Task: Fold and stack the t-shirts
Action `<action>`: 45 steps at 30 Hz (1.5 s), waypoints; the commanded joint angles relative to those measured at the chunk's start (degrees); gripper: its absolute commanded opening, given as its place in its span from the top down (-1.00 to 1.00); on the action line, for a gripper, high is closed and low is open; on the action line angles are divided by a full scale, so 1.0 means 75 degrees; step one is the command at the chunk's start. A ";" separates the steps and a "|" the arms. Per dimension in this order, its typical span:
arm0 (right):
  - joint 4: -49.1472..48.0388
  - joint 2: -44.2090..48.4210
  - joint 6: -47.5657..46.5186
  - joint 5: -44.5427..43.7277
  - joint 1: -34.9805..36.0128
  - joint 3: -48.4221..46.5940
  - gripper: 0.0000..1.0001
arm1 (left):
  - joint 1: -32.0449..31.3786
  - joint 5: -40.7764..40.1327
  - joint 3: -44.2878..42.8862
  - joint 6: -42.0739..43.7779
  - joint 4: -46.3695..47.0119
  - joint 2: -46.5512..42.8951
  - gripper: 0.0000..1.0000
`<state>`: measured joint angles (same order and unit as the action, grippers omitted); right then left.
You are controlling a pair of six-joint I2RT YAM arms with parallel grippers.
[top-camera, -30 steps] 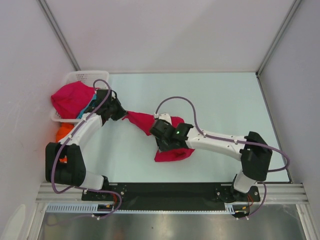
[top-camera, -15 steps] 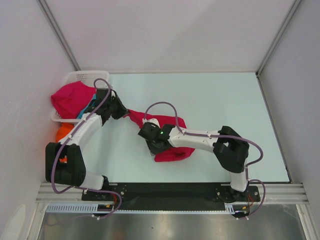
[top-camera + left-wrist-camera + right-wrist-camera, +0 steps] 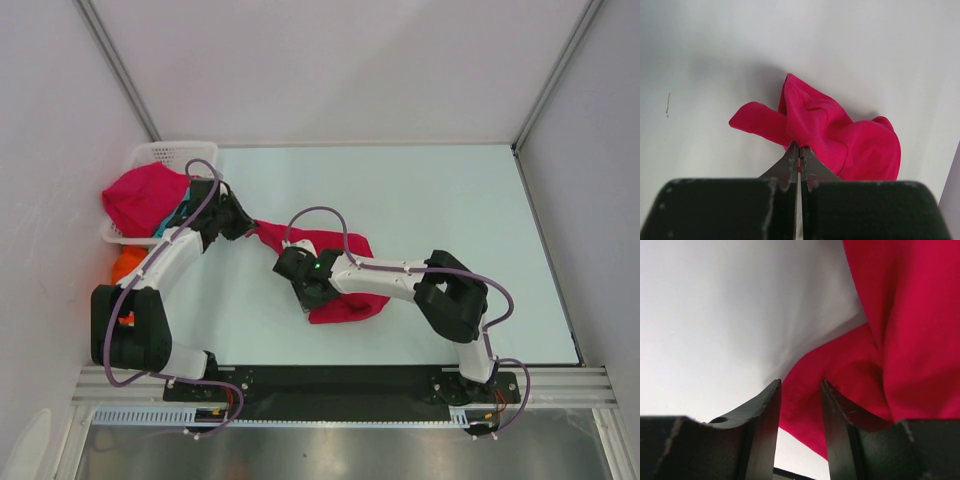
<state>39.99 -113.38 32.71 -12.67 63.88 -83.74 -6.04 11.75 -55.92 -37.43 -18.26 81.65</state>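
A crimson t-shirt lies crumpled on the table, one end pulled out to the upper left. My left gripper is shut on that end; in the left wrist view the left gripper pinches a fold of the t-shirt. My right gripper is low over the shirt's left edge. In the right wrist view the right gripper is open, its jaws astride the hem of the t-shirt. A second crimson t-shirt, a teal one and an orange one sit at the basket.
The white lattice basket stands at the table's far left against the wall. The right arm's elbow is folded in near the front edge. Walls close off the left, back and right sides.
The right arm has swung left along the crimson shirt, its elbow folding inward, and its gripper now sits at the shirt's left edge. The left arm holds still.
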 commanded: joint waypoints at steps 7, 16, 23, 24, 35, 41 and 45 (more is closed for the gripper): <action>0.0129 0.0212 0.0010 -0.0174 -0.0079 0.0057 0.23 | 0.0278 0.0343 0.0202 0.0092 0.0337 -0.0351 1.00; 0.0328 0.0188 0.0127 -0.0198 -0.0138 0.0150 0.25 | 0.0489 0.0496 0.0354 0.0104 0.0372 -0.0573 1.00; 0.0258 0.0293 0.0279 -0.0092 -0.0138 0.0384 0.62 | 0.0618 0.0672 0.0401 0.0104 0.0372 -0.0656 1.00; 0.0212 0.0433 0.0303 -0.0092 -0.0126 0.0454 0.66 | 0.0641 0.0695 0.0413 0.0116 0.0372 -0.0679 1.00; 0.0608 0.2517 0.0701 -0.1098 -0.0126 0.1463 1.00 | 0.1005 0.0824 0.0320 0.0186 0.0080 -0.1112 1.00; 0.1336 0.3677 0.0853 -0.1825 -0.0138 0.1580 1.00 | 0.1298 0.0883 0.0214 0.0303 -0.0283 -0.1464 0.99; 0.1418 0.4113 0.0889 -0.1722 -0.0232 0.1838 1.00 | 0.1462 0.1081 0.0214 0.0338 -0.0342 -0.1710 1.00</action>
<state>47.83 -85.67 37.91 -22.96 62.72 -71.44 3.38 17.58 -52.82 -36.51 -20.73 72.16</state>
